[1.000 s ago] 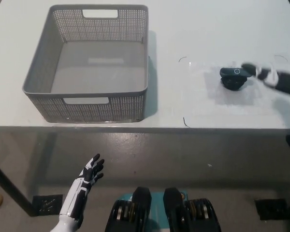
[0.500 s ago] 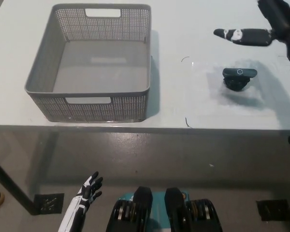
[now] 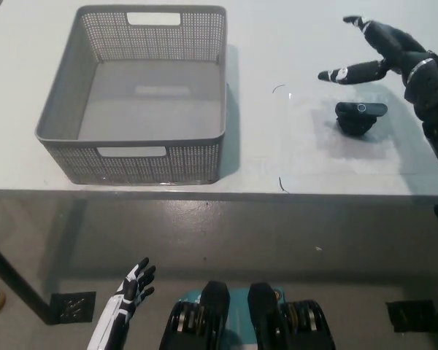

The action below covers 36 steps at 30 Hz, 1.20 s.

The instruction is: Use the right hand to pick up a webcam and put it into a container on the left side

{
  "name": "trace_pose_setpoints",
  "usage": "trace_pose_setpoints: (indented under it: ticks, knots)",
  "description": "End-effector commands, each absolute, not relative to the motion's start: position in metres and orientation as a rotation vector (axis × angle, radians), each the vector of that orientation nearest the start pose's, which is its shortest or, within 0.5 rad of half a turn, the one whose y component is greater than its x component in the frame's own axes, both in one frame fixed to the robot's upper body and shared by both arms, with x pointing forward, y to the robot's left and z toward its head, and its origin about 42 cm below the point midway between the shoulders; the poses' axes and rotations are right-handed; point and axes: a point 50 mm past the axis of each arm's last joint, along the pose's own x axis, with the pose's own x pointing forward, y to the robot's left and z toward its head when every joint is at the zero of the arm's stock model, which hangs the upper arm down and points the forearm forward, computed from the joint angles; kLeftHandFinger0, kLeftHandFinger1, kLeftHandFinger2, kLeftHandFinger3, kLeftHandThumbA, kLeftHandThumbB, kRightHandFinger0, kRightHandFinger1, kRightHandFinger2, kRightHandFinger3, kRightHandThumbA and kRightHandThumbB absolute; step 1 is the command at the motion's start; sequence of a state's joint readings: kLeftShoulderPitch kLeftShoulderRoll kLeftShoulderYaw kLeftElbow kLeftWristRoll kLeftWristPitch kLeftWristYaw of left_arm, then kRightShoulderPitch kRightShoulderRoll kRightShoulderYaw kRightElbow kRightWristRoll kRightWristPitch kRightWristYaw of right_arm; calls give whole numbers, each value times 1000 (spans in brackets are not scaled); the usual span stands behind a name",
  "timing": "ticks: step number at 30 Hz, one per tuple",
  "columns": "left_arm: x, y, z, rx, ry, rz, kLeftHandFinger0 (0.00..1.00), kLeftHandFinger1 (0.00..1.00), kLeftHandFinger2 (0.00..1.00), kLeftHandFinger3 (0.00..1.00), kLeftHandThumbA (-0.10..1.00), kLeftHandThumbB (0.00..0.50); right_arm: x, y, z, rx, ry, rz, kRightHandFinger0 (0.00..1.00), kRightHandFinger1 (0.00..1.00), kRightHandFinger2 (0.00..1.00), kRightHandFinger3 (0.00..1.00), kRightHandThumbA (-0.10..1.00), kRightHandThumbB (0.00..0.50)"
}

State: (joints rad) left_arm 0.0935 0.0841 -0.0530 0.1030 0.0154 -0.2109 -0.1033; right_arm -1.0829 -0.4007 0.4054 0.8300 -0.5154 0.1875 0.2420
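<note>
Head view: webcam (image 3: 360,117) just below spread robot hand (image 3: 383,55) (apparently untouched).

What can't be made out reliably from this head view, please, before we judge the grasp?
- Right hand: open above the webcam; its height over it cannot be judged from this steep view, and the arm is cut off by the right edge.
- Webcam: too small and dark to make out the details of its base.
- Left hand: rests below the table edge; its arm is cut off by the bottom edge.
- Basket: near wall hides the adjoining floor strip.
</note>
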Motion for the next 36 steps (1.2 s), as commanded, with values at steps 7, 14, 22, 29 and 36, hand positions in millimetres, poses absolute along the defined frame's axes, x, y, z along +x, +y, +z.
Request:
trace_pose_setpoints:
  ticks: [7, 14, 22, 29, 36]
  knots:
    - [244, 227, 64, 101, -65, -161, 1000, 1000, 1000, 1000, 1000, 145, 583, -238, 341, -1274, 82, 211, 1000, 1000, 1000, 1000, 858, 500]
    - [245, 227, 65, 105, -69, -163, 1000, 1000, 1000, 1000, 1000, 168, 583, -249, 327, -1262, 134, 221, 1000, 1000, 1000, 1000, 872, 500]
    - [245, 227, 66, 99, -64, -160, 1000, 1000, 1000, 1000, 1000, 155, 583, -248, 307, -1270, 147, 229, 1000, 1000, 1000, 1000, 862, 500]
    - [250, 228, 66, 101, -73, -168, 1000, 1000, 1000, 1000, 1000, 176, 580, -253, 277, -1261, 217, 240, 1000, 1000, 1000, 1000, 777, 500]
    - [250, 228, 66, 106, -68, -162, 1000, 1000, 1000, 1000, 1000, 152, 574, -255, 247, -1266, 266, 261, 1000, 1000, 1000, 1000, 780, 500]
